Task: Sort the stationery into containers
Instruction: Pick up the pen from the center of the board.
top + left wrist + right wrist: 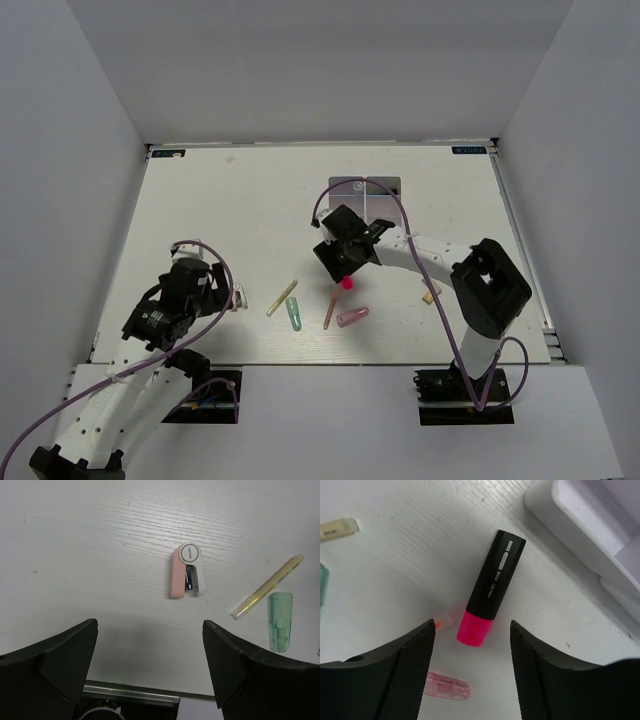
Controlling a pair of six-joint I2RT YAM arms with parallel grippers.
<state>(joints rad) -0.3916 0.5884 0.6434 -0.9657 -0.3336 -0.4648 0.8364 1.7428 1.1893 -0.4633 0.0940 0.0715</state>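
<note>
- My right pincer (471, 645) is spread wide and grips nothing. It hangs low over the middle of the bench (200, 200).
- The black marker (492, 595) lies flat on the bench. In my wrist view its pink cap sits in the gap between my fingers (407, 670), clear of both.
- The white organiser (590, 525) stands just past the marker's black end, apart from it. My right arm covers part of it in the top view, and I cannot tell what its compartments hold.
- The pink tube (447, 686) lies flat near the marker's cap, on the side towards my bases.
- In the top view the tan stick (329, 310) lies between the pink tube and the green tube (280, 621).
- The beige block (431, 292) lies close beside my right arm, well apart from the other pieces.
- My left pincer (150, 655) is also spread and empty, over the near left part of the bench.
- A small pink and white stapler (186, 571) lies flat just ahead of it, not touched.
- To the right of the stapler the yellow stick (267, 586) lies on a slant, with the green tube near its lower end.
</note>
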